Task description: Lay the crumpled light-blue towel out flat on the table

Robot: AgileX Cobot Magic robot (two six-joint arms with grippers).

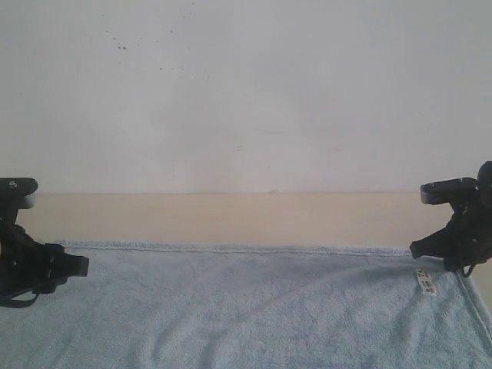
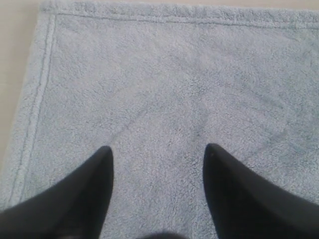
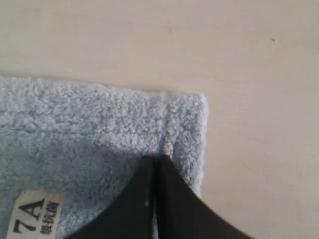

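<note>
Pale-blue fluffy terry towel [image 1: 246, 307] lies nearly flat on the smooth cream table [image 1: 231, 215]; left gripper [image 2: 158, 152] hovers spread above it, right gripper [image 3: 157, 160] pressed together at the labelled corner, probably pinning the hem

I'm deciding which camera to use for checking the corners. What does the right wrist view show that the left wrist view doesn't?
Only the right wrist view: the white label, and the right gripper shut, its tips over a corner of the towel. Only the left wrist view: the left gripper open over a flat stretch with faint creases. Both: the pale-blue towel with its stitched hem, lying on the beige table.
</note>
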